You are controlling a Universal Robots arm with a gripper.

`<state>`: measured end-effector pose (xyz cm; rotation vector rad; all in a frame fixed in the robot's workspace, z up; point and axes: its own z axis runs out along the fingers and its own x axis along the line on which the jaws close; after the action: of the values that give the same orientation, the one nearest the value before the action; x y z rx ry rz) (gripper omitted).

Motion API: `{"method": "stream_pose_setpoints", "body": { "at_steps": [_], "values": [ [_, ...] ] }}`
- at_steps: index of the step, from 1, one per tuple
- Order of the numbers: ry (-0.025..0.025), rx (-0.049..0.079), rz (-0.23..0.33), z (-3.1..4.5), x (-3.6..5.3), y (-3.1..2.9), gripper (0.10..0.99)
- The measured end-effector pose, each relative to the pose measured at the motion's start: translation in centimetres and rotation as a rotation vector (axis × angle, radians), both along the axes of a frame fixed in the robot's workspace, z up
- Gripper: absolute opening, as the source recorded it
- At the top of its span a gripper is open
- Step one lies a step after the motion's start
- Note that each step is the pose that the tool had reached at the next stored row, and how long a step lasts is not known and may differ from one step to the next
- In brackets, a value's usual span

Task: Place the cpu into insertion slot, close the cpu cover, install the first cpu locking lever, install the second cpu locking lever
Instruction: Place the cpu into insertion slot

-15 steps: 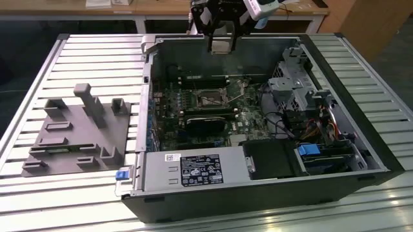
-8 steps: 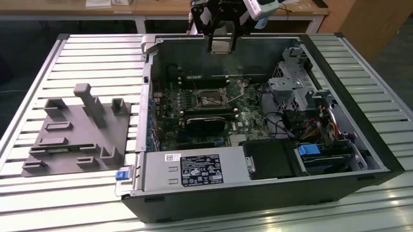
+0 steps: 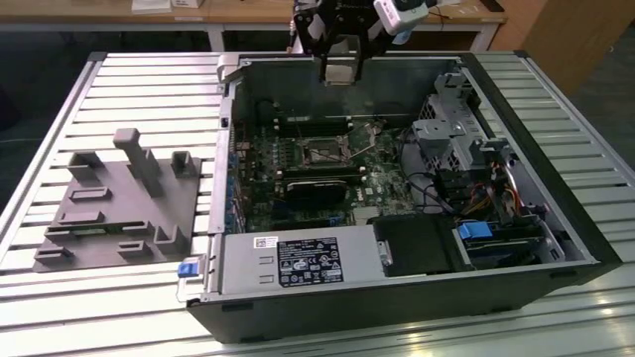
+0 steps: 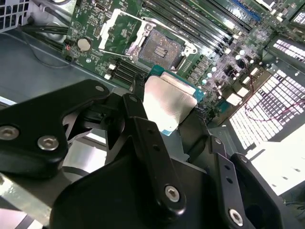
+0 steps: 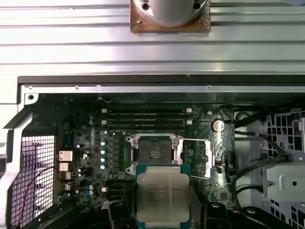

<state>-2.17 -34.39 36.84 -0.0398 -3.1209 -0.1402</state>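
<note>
One chip in the air: the gripper [image 3: 340, 59] has its fingers [image 4: 145, 129] clamped tight on the cpu [image 5: 162, 195], silver face showing in both wrist views. It hangs over the open computer case [image 3: 566, 216], toward the top of the exterior view. Down on the green motherboard [image 3: 382, 186] the insertion slot [image 5: 153, 153] lies bare, its dark centre exposed and well apart from the chip, and the cpu cover [image 5: 214, 152] stands flipped open just beside it.
</note>
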Motion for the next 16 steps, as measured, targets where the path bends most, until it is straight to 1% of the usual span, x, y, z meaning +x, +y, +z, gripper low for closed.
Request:
{"method": "stream_pose_setpoints", "body": {
  "at_steps": [16],
  "values": [
    [-0.0004, 0.000, 0.000, -2.44, -0.11, 0.00, 0.537]
  ]
}}
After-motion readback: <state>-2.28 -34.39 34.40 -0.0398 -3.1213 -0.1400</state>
